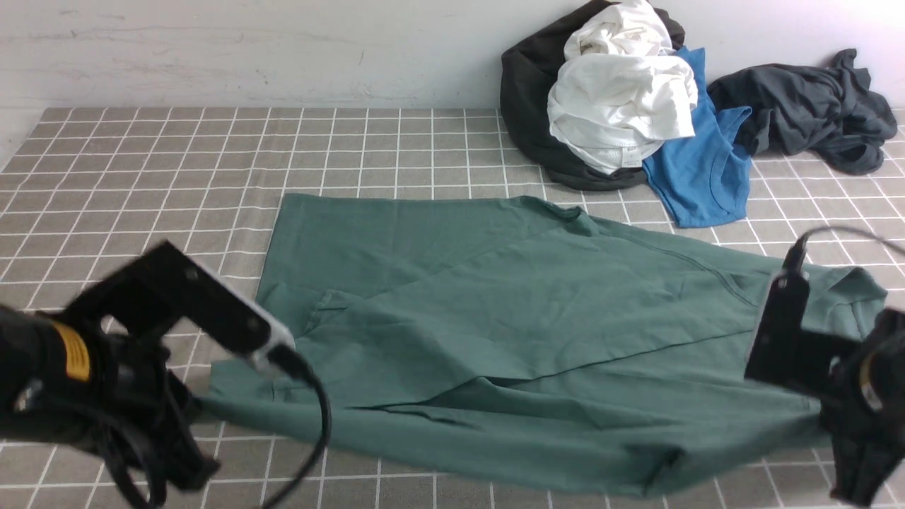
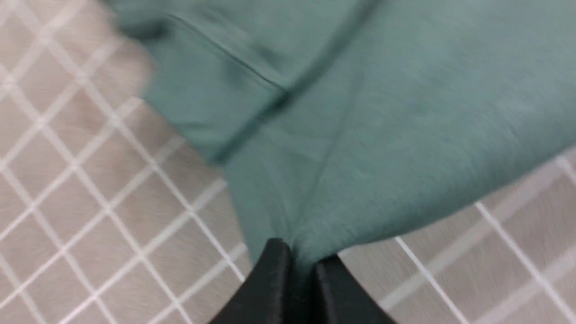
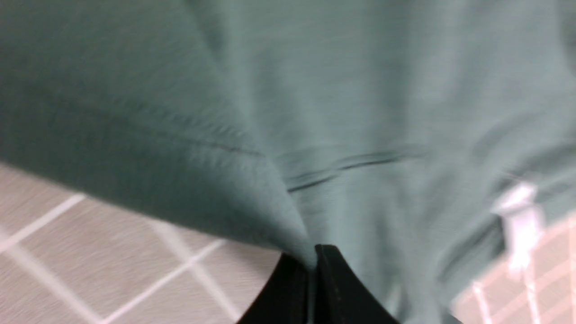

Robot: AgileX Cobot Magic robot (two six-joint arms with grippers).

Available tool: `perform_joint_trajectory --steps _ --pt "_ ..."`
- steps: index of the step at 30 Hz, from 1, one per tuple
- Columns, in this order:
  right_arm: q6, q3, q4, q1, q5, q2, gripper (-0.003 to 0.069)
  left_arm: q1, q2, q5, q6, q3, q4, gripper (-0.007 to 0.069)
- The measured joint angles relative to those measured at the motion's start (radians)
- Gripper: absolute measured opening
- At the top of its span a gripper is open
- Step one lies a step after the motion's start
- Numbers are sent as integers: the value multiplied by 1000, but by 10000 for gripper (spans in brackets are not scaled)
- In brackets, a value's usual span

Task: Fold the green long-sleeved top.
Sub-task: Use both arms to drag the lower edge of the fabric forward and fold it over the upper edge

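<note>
Wrist views, not front: left gripper, right gripper clamped on green top.

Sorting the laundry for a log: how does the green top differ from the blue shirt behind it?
The green top is spread wide mid-table; the blue shirt lies bunched at the back. The green top is pinched by the left claw and right claw; the blue shirt is held by neither and lies partly under a white garment. Both rest on the checked cloth.
</note>
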Motion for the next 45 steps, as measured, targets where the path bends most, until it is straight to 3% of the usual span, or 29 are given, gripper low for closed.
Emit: perform_joint_trajectory --steps 7,11,18,20,25,29,33,34,38,41,45 --pt "30 -379 63 -103 -49 183 -1 188 352 -165 -17 -366 -48 24" --pt "30 -572 76 -141 -85 344 -1 230 616 -241 -15 -613 -48 24" --pt "42 -786 153 -155 -86 600 3 242 1018 -213 -32 -1005 -48 30" --pt "92 -848 188 -155 -80 682 36 242 1157 -150 -36 -1172 -48 69" --pt "260 -945 195 -155 -6 725 170 244 1335 101 -42 -1488 -48 251" --pt "291 -1018 245 -155 93 693 244 244 1356 274 -43 -1644 -41 380" --pt "102 -1032 489 -155 162 651 204 244 1290 376 -34 -1698 -79 376" --pt "5 -1033 619 -155 185 654 167 244 1258 397 -25 -1702 -118 351" --pt "-238 -1033 890 -155 204 713 38 234 1197 409 -7 -1706 -218 257" --pt "-358 -1034 995 -155 150 790 -5 201 1156 418 -1 -1706 -237 190" --pt "-464 -1041 1052 -155 26 870 -13 131 1094 424 4 -1706 -227 158"
